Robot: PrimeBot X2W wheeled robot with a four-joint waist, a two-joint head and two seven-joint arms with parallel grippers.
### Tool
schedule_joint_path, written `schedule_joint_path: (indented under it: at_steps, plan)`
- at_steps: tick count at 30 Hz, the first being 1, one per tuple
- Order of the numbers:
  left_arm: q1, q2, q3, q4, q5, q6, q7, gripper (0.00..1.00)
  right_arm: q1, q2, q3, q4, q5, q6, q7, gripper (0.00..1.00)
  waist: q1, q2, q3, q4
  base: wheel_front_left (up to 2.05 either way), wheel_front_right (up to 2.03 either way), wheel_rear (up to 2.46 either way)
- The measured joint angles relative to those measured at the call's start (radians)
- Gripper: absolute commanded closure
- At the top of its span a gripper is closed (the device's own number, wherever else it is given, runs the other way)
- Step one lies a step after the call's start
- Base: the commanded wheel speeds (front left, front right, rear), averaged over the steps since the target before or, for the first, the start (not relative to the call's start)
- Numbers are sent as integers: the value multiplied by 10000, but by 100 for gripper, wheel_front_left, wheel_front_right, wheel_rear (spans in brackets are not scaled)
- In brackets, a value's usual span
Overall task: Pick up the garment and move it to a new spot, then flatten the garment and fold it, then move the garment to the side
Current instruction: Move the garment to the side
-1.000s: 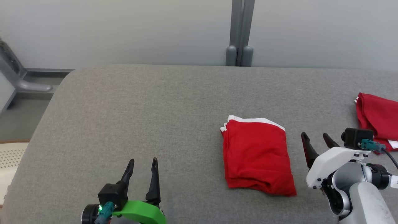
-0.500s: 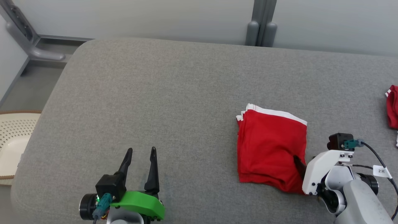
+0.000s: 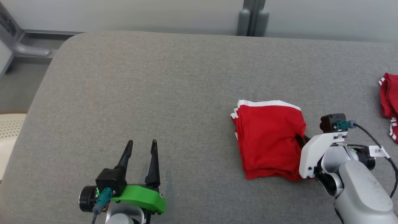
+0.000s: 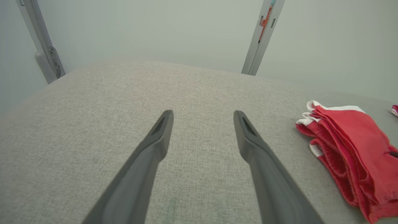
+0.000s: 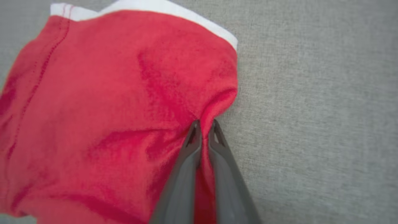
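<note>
garment: folded red stack (image 3: 267, 137), right of centre in the head view on the grey surface (image 3: 155, 77), white band (image 3: 270, 103) along its upper edge

right fingers: (image 5: 199, 135) closed, pinching a little ridge of red cloth at the garment's right edge, roughly mid-height

left fingers: (image 3: 153, 165) spread wide with nothing in them, lower left of the frame, well apart from the garment

feel: soft, light and floppy, I'd say. It's several layers stacked, so a pinch on one fold could let the lower layers slide out or the whole thing fall open.

where to grab: I reckon further in on that right edge so every layer gets caught, then drag low, not a high lift

step: looks folded already, so my guess is this is the move to the side

other stuff: another red piece (image 3: 387, 96) at the far right edge, well apart
</note>
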Motion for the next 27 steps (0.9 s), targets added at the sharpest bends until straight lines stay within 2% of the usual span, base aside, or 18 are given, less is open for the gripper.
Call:
schedule_joint_path:
  at_steps: [5,11,16,21,27]
  plan:
    - [-276,-12,-267,-121,134,-115,0,0,-243,-667,31,-336,-174,0,-209,100,0,0,154,-675,0,0,0]
    - [-639,-54,-606,-190,276,-171,17,0,-296,-1005,-418,-782,-188,0,-337,100,0,0,409,-1724,0,0,0]
    - [-915,-54,-782,-213,343,-222,113,0,-280,-915,-832,-997,-341,-2,-648,100,0,0,670,-2730,0,0,0]
    - [-1082,13,-892,-213,405,-240,236,0,-297,-502,-834,-1093,-433,0,-991,100,0,0,945,-3611,0,0,0]
    - [-1123,56,-974,-203,414,-267,284,0,-694,-460,-759,-936,-855,-2,-1375,100,1,0,1300,-3983,0,0,0]
